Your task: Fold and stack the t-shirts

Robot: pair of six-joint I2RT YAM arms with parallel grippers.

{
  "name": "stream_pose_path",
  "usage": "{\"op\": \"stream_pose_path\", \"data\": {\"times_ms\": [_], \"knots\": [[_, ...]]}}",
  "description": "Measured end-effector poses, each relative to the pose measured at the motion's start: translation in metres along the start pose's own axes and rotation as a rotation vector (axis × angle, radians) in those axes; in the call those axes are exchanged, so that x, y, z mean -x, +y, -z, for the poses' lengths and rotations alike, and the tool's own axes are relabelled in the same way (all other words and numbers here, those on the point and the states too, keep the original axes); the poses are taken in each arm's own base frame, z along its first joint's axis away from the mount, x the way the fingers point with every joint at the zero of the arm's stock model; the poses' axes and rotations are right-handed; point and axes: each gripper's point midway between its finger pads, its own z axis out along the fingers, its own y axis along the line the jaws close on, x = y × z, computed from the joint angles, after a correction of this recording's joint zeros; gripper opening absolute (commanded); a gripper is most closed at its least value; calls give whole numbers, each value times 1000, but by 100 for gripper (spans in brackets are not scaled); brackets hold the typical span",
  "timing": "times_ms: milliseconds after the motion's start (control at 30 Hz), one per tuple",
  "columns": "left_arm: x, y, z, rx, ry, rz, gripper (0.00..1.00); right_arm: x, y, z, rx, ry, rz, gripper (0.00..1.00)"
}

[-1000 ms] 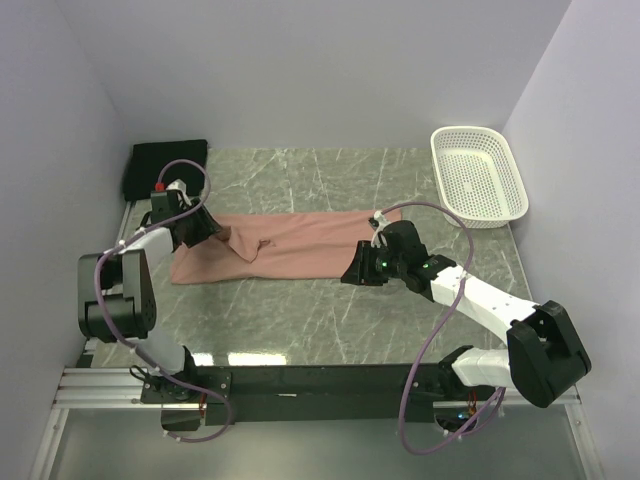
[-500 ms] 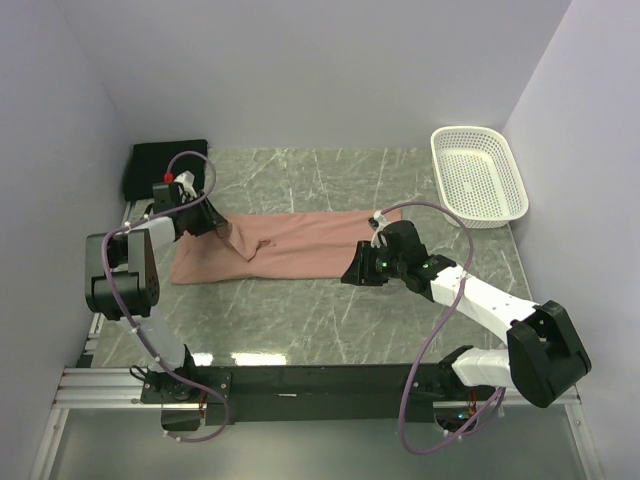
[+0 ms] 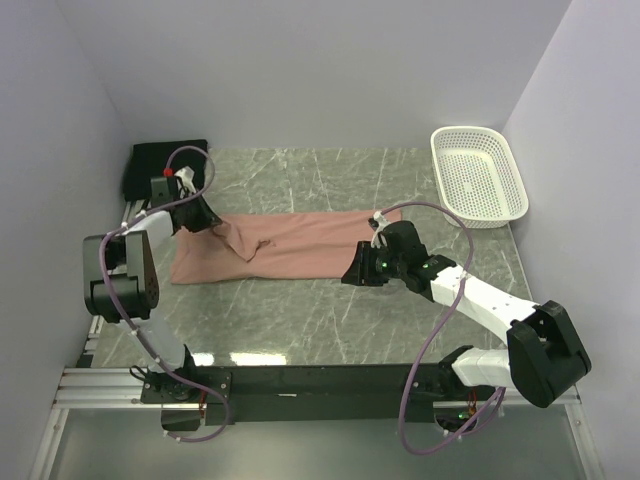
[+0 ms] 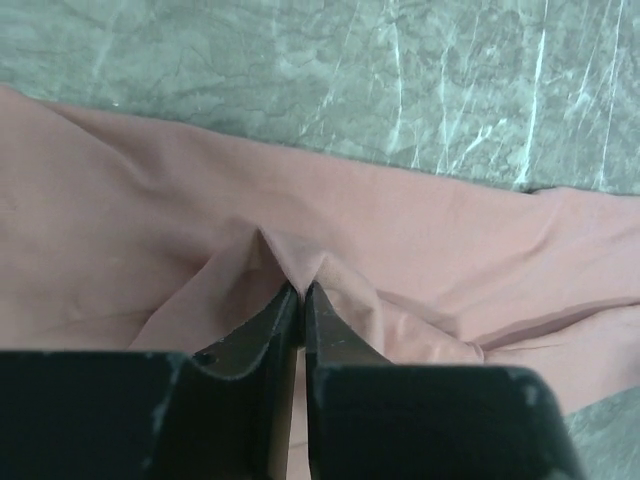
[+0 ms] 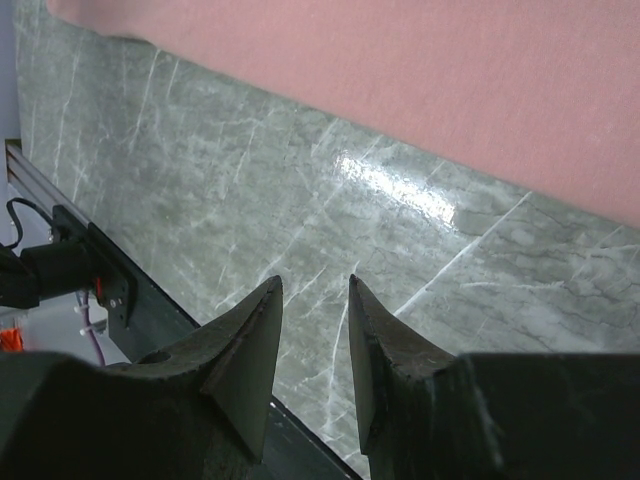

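Observation:
The salmon-pink t-shirt lies as a long folded strip across the marble table. My left gripper sits at the strip's left part, shut on a pinched ridge of the pink cloth; its jaws meet with fabric peaking between the tips. My right gripper hovers at the strip's right end near its front edge. In the right wrist view that gripper stands open over bare marble, with the pink shirt beyond it. The black folded t-shirt rests at the back left corner.
A white mesh basket stands at the back right. Walls close in on three sides. The black rail with the arm bases runs along the near edge, and it also shows in the right wrist view.
My left gripper has closed on a fold of the pink shirt and its arm has drawn slightly toward the back left. The right arm has not moved.

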Motion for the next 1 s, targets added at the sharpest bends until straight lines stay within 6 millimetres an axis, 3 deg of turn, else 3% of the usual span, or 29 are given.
{"op": "stream_pose_path", "data": {"times_ms": [300,433,567,767,900,1000], "knots": [[26,6,19,130,-4,-13,15,-1,-1,0,-2,2,3,40],[27,19,26,223,9,-12,26,-3,-2,0,-4,7,5,40],[29,31,21,284,20,-17,38,-3,-2,0,-5,7,8,40],[28,44,11,331,34,6,41,-4,-2,1,-4,7,8,40],[36,37,23,338,-11,43,41,-4,-1,2,3,9,9,40],[40,20,50,321,-81,72,40,-4,2,1,15,13,10,40]]}}
